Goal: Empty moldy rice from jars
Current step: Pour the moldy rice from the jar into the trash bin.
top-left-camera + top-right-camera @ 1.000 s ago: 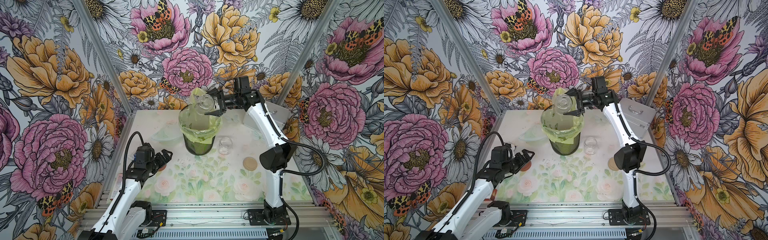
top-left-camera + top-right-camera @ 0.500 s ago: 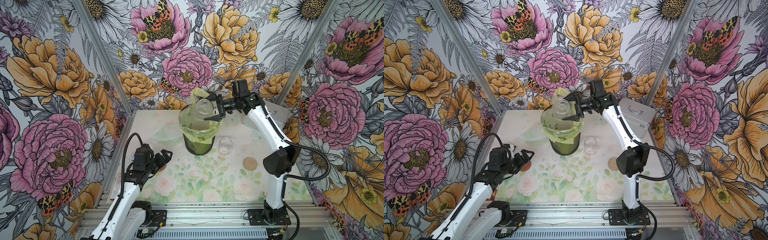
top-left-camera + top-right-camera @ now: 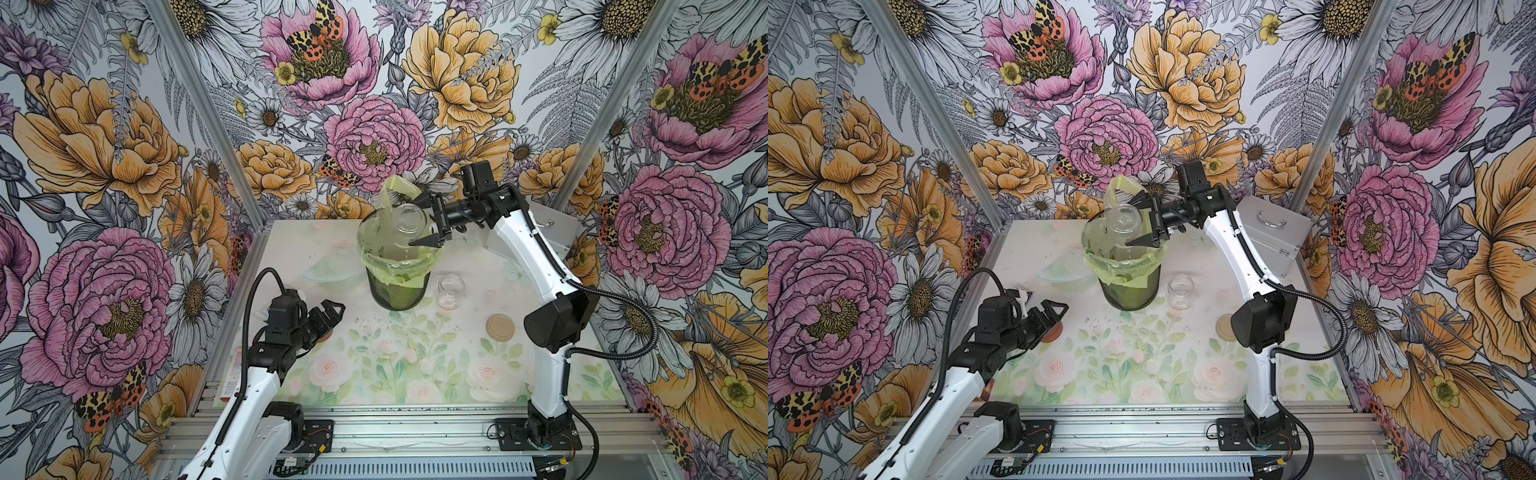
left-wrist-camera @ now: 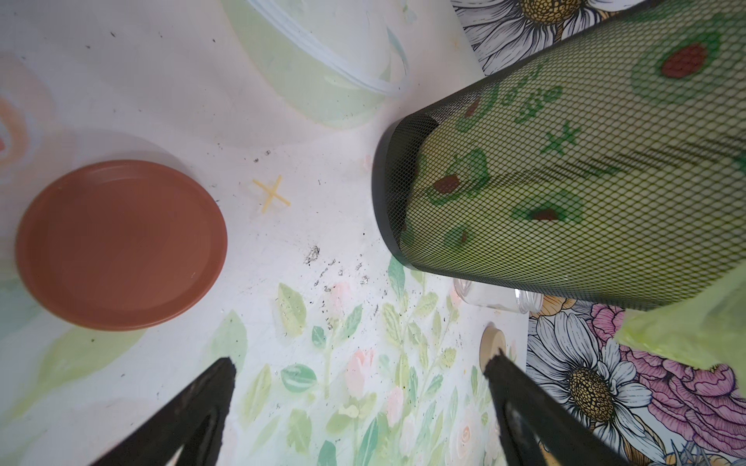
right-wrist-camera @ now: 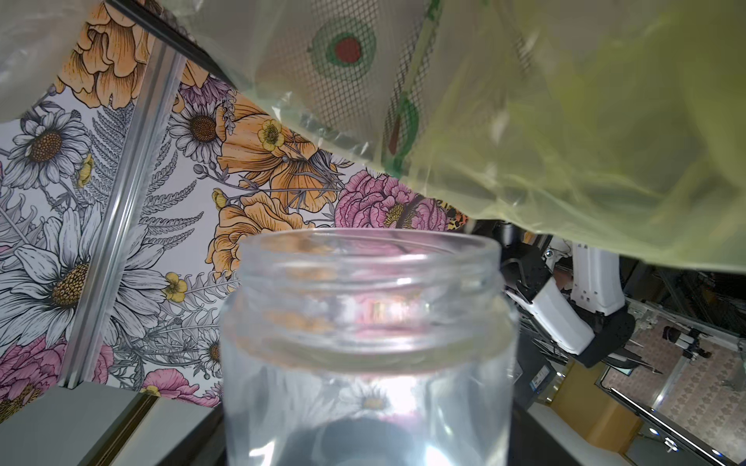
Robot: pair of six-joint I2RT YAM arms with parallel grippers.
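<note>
Hovering left gripper (image 3: 332,318): fingers are standing wide apart, gripping nothing; it is hanging low over the table's left side, near the copper lid.
Copper lid (image 4: 121,246): is lying flat on the floral table (image 3: 415,365), off any jar.
Clear plastic bowl (image 3: 332,276): is sitting behind the lid, just left of the bin.
Mesh bin (image 3: 397,293): is standing upright mid-table; a yellow-green bag (image 3: 392,264) is draping over its rim.
Right gripper (image 3: 417,220): fingers are clamping the tipped jar across its body, above the bin's mouth.
Tipped jar (image 5: 363,343): is being held tipped over, lidless, mouth facing the bag; the glass is looking clear, cannot tell if any rice is inside.
Standing jar (image 3: 451,291): is sitting upright and lidless on the table, just right of the bin.
Beige lid (image 3: 500,327): is lying flat near the standing jar, toward the front.
Metal case (image 3: 1275,232): is sitting at the back right, behind the right arm.
</note>
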